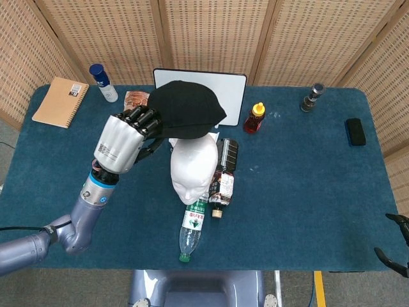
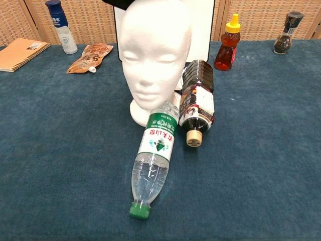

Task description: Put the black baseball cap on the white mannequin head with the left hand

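Left hand grips the black baseball cap by its left edge, dark fingers curled onto the fabric. Cap is held in the air over the back and top of the white mannequin head; from the head view it overlaps the head's upper part and the lower edge of the whiteboard behind. Whether cap and head touch: cannot tell. In the chest view only a dark sliver of the cap shows at the top edge, just left of the head's crown; the left hand itself is outside that view.

Mannequin head stands upright on the blue table, face toward the robot. Clear water bottle with green cap lies on its side in front of the head, its base touching the head's base. Dark sauce bottle lies just right of the head, mouth toward the robot. Yellow-capped bottle stands right of the head, beside the whiteboard. Pepper grinder and a black phone sit well to the right. Left of the head: snack pouch, blue-capped bottle, notebook.

Right hand shows only partly at the lower right corner of the head view, well apart from the head; fingers apart, nothing in them.
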